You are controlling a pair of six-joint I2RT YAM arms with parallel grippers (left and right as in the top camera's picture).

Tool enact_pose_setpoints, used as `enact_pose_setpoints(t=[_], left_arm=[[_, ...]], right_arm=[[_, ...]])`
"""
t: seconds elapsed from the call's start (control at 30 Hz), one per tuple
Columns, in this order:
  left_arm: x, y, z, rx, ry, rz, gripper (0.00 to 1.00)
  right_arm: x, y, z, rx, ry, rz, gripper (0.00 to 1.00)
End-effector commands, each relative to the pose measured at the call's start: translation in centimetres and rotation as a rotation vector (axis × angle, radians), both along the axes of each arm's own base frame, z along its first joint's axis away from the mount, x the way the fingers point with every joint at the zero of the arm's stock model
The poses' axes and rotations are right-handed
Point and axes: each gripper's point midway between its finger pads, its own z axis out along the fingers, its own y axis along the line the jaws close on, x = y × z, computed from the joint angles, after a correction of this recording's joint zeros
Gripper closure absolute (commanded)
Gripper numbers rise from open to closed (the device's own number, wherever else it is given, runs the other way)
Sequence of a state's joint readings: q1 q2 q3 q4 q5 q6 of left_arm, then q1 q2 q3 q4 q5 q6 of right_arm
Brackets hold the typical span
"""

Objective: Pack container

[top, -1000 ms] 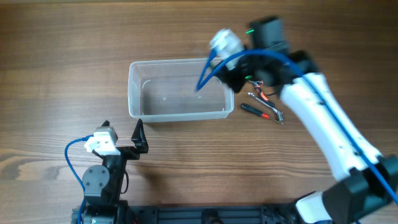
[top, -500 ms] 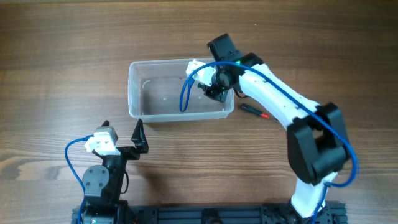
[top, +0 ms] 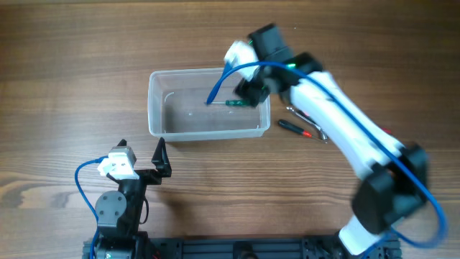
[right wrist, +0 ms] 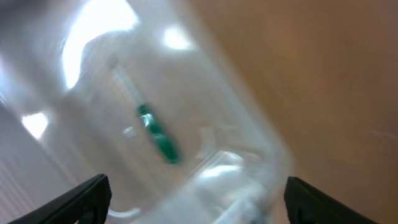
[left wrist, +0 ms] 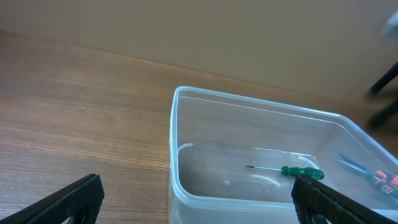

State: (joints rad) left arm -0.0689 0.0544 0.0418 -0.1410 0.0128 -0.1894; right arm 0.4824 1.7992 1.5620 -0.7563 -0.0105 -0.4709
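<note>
The container (top: pixel 153 102) stands on the wooden desk (top: pixel 72 50) just above the centre of the overhead view, long side horizontal. A green-handled screwdriver (top: pixel 236 103) lies on its floor in the right half, shaft pointing left. The right arm (top: pixel 338 122) reaches from the lower right of the frame to the container's upper right corner. The right claw (right wrist: pixel 196 193) is spread, with nothing between its fingers; its blurred wrist view looks down on the screwdriver through the container's open top. The left claw (top: pixel 141 149) sits below the container's lower left corner, apart from it, also spread and empty. A second screwdriver with a red tip (top: pixel 293 127) lies on the desk just right of the container, outside it.
</note>
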Motion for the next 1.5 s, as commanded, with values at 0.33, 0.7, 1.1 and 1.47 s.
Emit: enact_pose_setpoints(t=[0.33, 0.7, 1.1, 1.47], left_arm=[[0.0, 0.2, -0.2, -0.008, 0.004, 0.010, 0.00], [0.0, 0.2, -0.2, -0.008, 0.004, 0.010, 0.00], [0.0, 0.2, -0.2, -0.008, 0.004, 0.010, 0.00], [0.0, 0.2, -0.2, -0.008, 0.004, 0.010, 0.00]], right_arm=[[-3.4, -23.9, 4.4, 0.214, 0.132, -0.809, 0.01], [-8.2, -30.0, -9.5, -0.068, 0.349, -0.785, 0.21], [-12.2, -33.0, -13.2, -0.347, 0.544, -0.560, 0.11], [-13.1, -32.5, -16.6, -0.313, 0.656, -0.528, 0.22]])
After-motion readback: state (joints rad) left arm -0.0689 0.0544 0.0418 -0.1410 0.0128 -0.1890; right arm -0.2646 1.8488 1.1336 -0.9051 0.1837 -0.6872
